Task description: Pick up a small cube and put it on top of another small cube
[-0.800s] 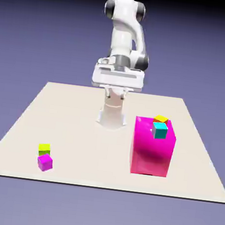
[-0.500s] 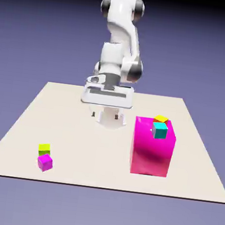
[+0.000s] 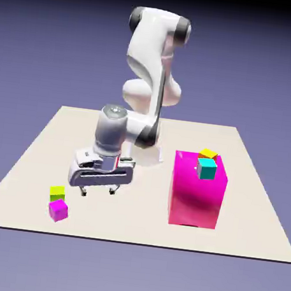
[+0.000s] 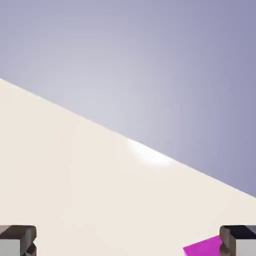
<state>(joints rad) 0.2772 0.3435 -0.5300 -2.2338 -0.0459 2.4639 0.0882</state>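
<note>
The small cube, magenta-purple, rests on the table near the front at the exterior view's left. A yellow-green small cube touches it just behind. My gripper hovers low over the table, a little to the right of and behind both cubes, open and empty. In the hand view the two grey fingertips stand far apart at the bottom corners. A sliver of the small cube shows beside the right one, not between them.
A big pink block stands at the exterior view's right, with a cyan cube and a yellow cube on its top. The table's front edge runs close to the small cubes.
The arm has swung down and toward the exterior view's left, bringing the hand from high above the base to just over the table near the two small cubes. The cubes have not moved.
</note>
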